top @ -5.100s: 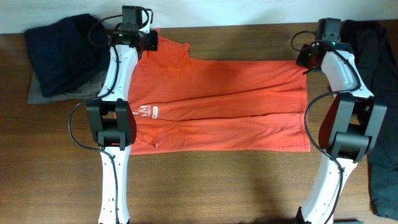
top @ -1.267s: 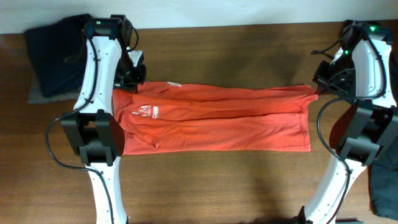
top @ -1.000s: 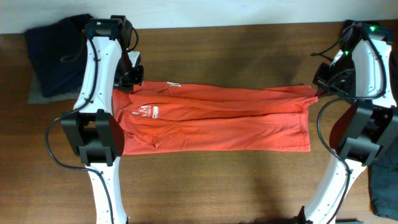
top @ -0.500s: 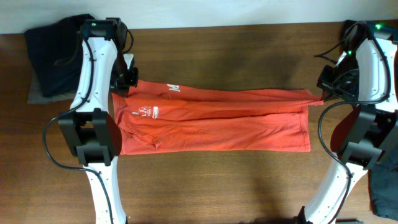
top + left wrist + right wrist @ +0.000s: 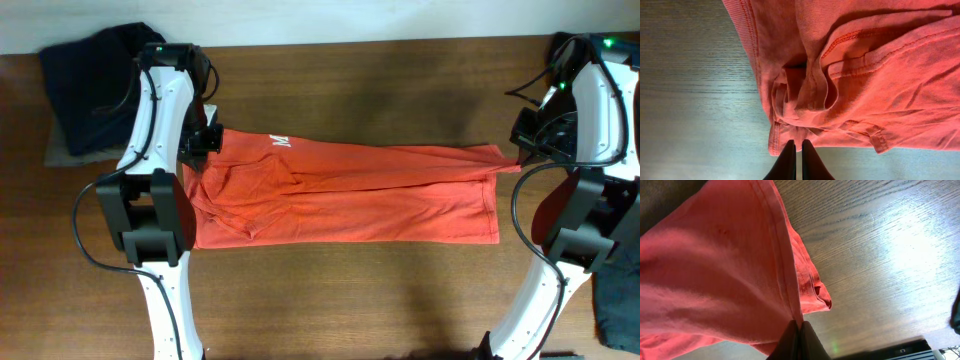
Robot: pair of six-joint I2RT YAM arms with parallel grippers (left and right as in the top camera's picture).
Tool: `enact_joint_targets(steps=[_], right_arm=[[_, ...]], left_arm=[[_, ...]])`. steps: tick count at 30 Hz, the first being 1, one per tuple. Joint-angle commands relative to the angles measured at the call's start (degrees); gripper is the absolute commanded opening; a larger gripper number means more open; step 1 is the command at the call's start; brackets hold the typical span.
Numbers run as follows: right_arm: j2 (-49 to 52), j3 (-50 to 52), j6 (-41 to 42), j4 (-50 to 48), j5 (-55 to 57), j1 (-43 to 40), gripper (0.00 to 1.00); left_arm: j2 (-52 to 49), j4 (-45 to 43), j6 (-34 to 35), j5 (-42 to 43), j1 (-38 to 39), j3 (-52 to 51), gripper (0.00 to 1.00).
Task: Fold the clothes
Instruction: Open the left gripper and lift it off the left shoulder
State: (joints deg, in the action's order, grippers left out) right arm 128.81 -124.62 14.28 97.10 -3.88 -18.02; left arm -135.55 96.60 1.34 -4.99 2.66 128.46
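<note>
Left arm (image 5: 160, 115) and right arm (image 5: 592, 100): white rounded links with black boxy joint housings. Black cables (image 5: 75, 232) loop beside each. A green light (image 5: 605, 43) shows on the right arm. Fingers (image 5: 788, 161) are slim, black and tapered.

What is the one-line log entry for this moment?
T-shirt: part-folded lengthwise on table | left hand: closed, empty | right hand: shut on T-shirt hem
</note>
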Motion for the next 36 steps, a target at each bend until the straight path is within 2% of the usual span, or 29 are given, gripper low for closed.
enact_joint_targets(steps=[1,3,7,15,19,20,21,22,23,24,25,27,28,29,32,36], right_arm=[[-2.0,-0.4,-0.6,0.3,1.8,0.1,0.04],[-2.0,-0.4,-0.6,0.3,1.8,0.1,0.04],[-2.0,-0.4,-0.6,0.3,1.8,0.1,0.05],[-2.0,-0.4,-1.9,0.3,1.8,0.1,0.36],[-2.0,-0.4,-1.9,0.3,2.5,0.1,0.41],[-2.0,-0.4,-1.9,0.3,2.9,0.1,0.48],[-2.0,-0.4,-1.9,0.3,3.2,0.1,0.59],[-2.0,-0.4,-1.9,0.2,3.3,0.0,0.73],[-2.0,-0.4,-1.9,0.2,3.3,0.0,0.79],[-2.0,-0.4,-1.9,-0.2,3.3,0.0,0.86],[-2.0,-0.4,-1.9,-0.6,3.4,0.0,0.88],[-2.0,-0.4,-1.9,-2.5,4.2,0.0,0.90],[-2.0,-0.4,-1.9,-3.6,4.7,0.0,0.94],[-2.0,-0.4,-2.1,-5.7,6.0,0.0,0.98],[-2.0,-0.4,-2.0,-8.8,6.7,0.0,0.99],[-2.0,-0.4,-2.0,-11.1,6.7,0.0,0.99]], left_arm=[[1.1,-0.1,0.6,-0.9,0.0,0.0,0.07],[1.2,-0.2,0.6,-0.9,0.0,1.4,0.00],[1.8,-0.3,0.5,-0.9,0.0,4.9,0.01],[2.2,-0.5,0.5,-0.9,0.0,8.5,0.07],[2.2,-1.0,0.5,-0.9,0.0,8.5,0.09],[2.2,-1.3,0.5,-0.9,0.0,8.5,0.11],[2.2,-1.8,0.5,-0.8,0.0,8.5,0.13],[2.2,-2.7,0.5,-0.7,0.1,8.5,0.19],[2.2,-3.1,0.3,-0.1,0.1,8.5,0.24],[2.2,-4.4,0.0,2.3,0.3,8.5,0.43],[2.2,-5.3,-1.0,4.3,0.4,8.5,0.61],[2.2,-7.3,-3.9,9.3,0.7,8.5,0.81],[2.2,-8.4,-4.8,11.7,0.9,8.5,0.87],[2.2,-9.9,-5.0,14.6,1.1,8.5,0.93],[2.2,-11.9,-5.2,18.3,2.1,8.5,0.98],[2.2,-13.6,-6.7,17.3,4.1,8.5,0.99]])
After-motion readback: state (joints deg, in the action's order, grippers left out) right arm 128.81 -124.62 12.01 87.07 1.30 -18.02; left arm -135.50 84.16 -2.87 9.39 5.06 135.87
